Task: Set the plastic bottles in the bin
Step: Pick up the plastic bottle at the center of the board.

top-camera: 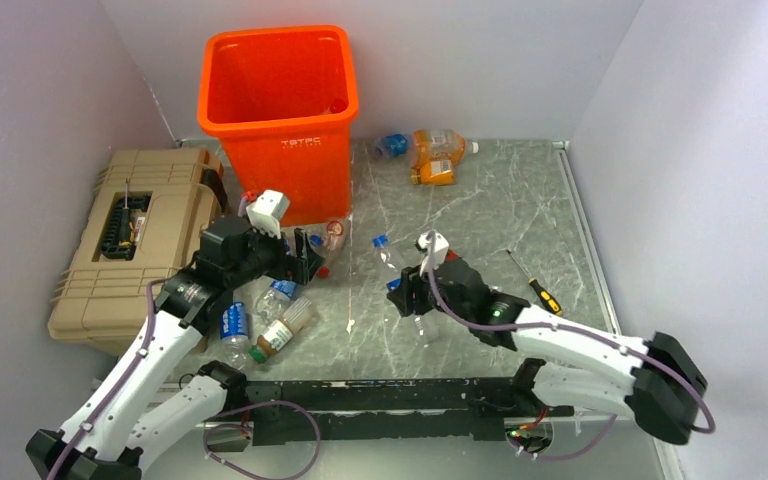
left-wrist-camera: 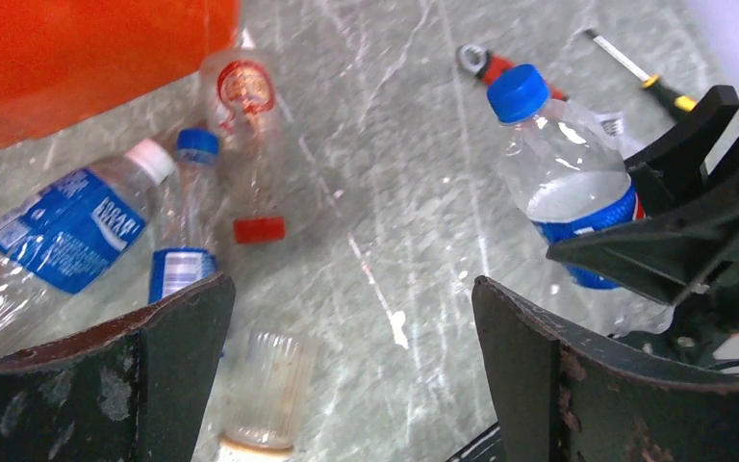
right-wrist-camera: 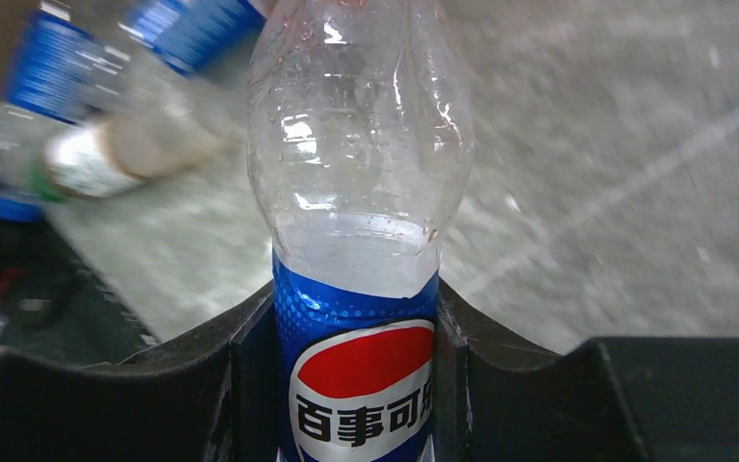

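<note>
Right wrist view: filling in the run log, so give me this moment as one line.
right gripper: shut on Pepsi bottle | left gripper: open, empty | orange bin: held bottle not yet inside

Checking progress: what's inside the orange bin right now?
Of the bin, only the upper inner walls show, bare orange, plus a small unclear shape by the right wall. Its floor and whatever lies there are hidden.

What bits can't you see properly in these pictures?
Bin bottom, top view: hidden by its own front wall.
Bin lettering, top view: too small to read.
Pepsi bottle, right wrist view: top cut off by the upper edge.
Bottles at left, right wrist view: blurred, labels unreadable.
Bin, left wrist view: mostly cut off by the top edge.
</note>
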Motion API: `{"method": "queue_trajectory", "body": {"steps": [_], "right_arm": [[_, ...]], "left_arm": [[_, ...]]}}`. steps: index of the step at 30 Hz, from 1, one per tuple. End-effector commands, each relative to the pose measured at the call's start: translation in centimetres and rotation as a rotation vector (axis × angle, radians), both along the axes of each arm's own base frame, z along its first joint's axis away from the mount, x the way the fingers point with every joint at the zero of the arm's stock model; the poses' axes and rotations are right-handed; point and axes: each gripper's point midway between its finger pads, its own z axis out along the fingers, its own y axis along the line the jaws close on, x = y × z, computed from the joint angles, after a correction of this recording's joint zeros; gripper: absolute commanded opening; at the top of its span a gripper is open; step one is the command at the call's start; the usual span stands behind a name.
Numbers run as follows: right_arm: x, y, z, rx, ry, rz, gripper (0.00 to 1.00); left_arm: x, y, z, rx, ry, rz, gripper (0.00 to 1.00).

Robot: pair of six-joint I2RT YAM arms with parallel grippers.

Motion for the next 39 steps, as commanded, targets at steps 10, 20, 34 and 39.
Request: {"method": "queue_trajectory", "body": {"steps": [10,20,34,39], "right_arm": [[-4.5,2.8,12.5,0.547,-0.373,0.302,0.39],[-5.1,2.9,15.8,0.765,-0.403,0.297,0.38],[-4.7,4.0,16.5,0.800,-0.396,0.307,0.37],[-4.6,4.0,16.1,0.787,-0.394,0.305,0.37]], "left_arm": [[-1.0,-6.5,13.8,-0.516,-0.291,-0.261,0.99],[-1.4,-11.0,15.7,-0.683,-0.178,-0.496,0.91],[-1.7,-14.5,14.2,-0.621,-0.139,-0.492,0.85],[-1.4,-15.4,13.0,-0.582,-0.095,-0.470,0.79]]}}
